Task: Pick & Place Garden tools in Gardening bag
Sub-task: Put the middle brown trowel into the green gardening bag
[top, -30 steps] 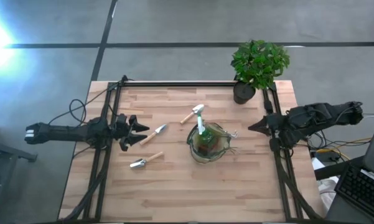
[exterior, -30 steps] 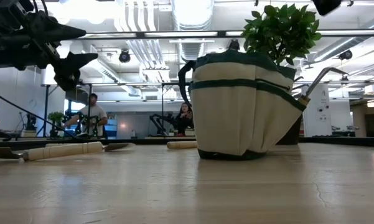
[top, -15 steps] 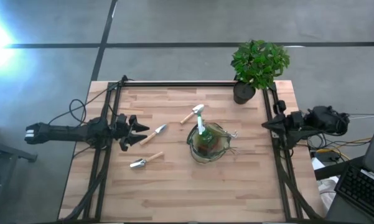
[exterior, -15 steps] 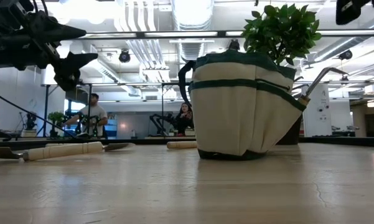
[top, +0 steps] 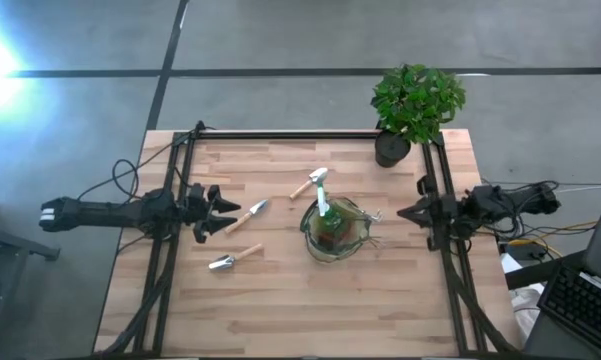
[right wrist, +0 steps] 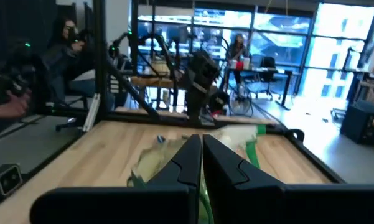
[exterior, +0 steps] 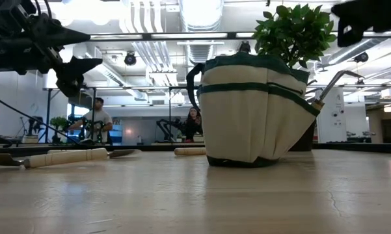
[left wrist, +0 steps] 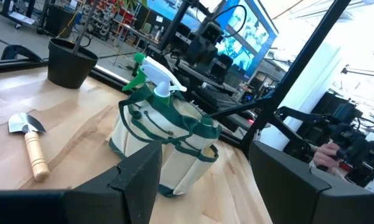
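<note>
The green-trimmed fabric gardening bag [top: 335,232] stands near the table's middle with a spray bottle [top: 322,196] upright in it and a metal tool [exterior: 332,83] in a side pocket. Three wooden-handled tools lie flat on the table: one [top: 246,217] just right of my left gripper, one [top: 307,184] beyond the bag, one [top: 233,260] nearer the front. My left gripper [top: 220,212] is open and empty above the table's left part, pointing at the bag [left wrist: 168,146]. My right gripper [top: 404,212] is shut and empty, right of the bag.
A potted green plant [top: 415,100] stands at the far right corner, its black pot [left wrist: 71,62] beyond the bag. Black frame rails [top: 450,260] run along the table's left, right and far edges. People sit in the room behind the table [exterior: 94,120].
My right arm has come down lower at the table's right edge. Its shut gripper first drew back toward the right edge, then came toward the bag again. The bag and the tools have stayed where they were.
</note>
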### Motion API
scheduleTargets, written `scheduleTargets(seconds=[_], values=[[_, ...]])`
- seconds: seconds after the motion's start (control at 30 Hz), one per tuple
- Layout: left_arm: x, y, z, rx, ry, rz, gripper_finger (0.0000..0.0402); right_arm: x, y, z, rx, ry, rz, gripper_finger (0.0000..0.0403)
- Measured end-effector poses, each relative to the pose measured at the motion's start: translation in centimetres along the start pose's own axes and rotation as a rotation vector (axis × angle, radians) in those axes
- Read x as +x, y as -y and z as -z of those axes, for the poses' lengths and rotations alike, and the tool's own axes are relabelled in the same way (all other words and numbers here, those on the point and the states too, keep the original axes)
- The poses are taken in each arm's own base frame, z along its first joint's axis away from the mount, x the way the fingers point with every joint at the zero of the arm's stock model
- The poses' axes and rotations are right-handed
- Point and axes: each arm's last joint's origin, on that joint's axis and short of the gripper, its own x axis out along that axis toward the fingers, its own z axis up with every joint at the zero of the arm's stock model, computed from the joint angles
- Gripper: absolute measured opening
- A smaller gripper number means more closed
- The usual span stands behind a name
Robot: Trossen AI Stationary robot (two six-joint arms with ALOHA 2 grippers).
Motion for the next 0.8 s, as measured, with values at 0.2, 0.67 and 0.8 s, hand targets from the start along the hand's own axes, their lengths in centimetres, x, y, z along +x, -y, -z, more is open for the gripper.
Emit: scheduleTargets(seconds=[0.2,0.67,0.8], values=[[0.0,0.0,0.0,0.0,-0.002,-0.001,0.0245,0.1,0.4,2.8,0.046,-0.026,0.068,0.0008],[0.0,0.0,0.1,-0.108,-0.008,-0.005,0.0245,0.3,1.3,5.9,0.099,-0.221,-0.034,0.0008],[0.0,0.0,0.0,-0.144,0.0,-0.001,0.0245,0.3,1.4,6.0,0.112,-0.247,-0.034,0.0008]])
